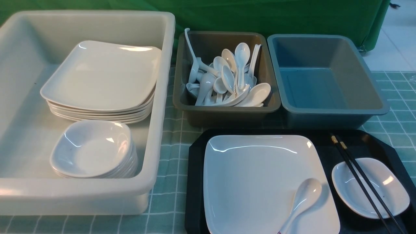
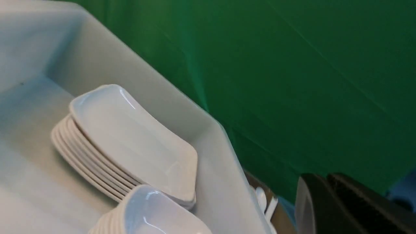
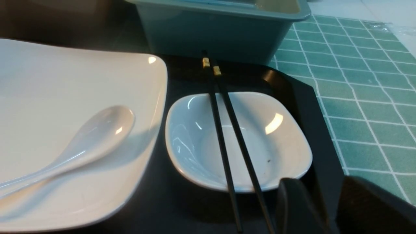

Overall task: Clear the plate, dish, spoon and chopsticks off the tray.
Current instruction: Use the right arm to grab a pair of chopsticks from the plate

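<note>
Four items all sitting on tray (image 1: 195,169), lower right of front view: spoon (image 1: 302,198) lying on plate (image 1: 256,175), chopsticks (image 1: 357,179) bridging dish (image 1: 386,191), so probably needing lifting first. Right gripper (image 3: 331,190) hanging near dish, jaws parted, holding nothing; left gripper (image 2: 325,185) pinched closed, empty, facing white tub (image 2: 211,130)

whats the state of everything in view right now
plate: on the tray, spoon lying on it
spoon: resting on the plate
dish: on the tray, chopsticks across it
chopsticks: laid across the dish
blue bin: nothing visible inside
grey bin: holds loose spoons
white tub: holds a plate stack and a dish stack
left gripper: shut, empty
right gripper: open, empty
</note>
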`<move>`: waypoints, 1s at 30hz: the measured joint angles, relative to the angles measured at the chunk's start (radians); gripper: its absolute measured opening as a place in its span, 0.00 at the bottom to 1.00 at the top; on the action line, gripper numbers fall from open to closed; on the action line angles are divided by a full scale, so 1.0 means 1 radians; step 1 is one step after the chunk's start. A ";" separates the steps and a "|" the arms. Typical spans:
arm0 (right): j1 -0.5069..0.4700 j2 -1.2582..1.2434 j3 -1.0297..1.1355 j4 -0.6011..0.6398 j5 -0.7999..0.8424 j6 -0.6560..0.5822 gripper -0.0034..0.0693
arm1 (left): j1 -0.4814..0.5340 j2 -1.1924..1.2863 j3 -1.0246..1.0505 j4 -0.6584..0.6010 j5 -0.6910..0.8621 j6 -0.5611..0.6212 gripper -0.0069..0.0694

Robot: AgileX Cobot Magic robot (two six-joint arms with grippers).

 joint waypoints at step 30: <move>0.013 0.020 -0.037 0.091 -0.278 0.548 0.34 | -0.625 0.845 -0.601 0.007 0.344 0.629 0.11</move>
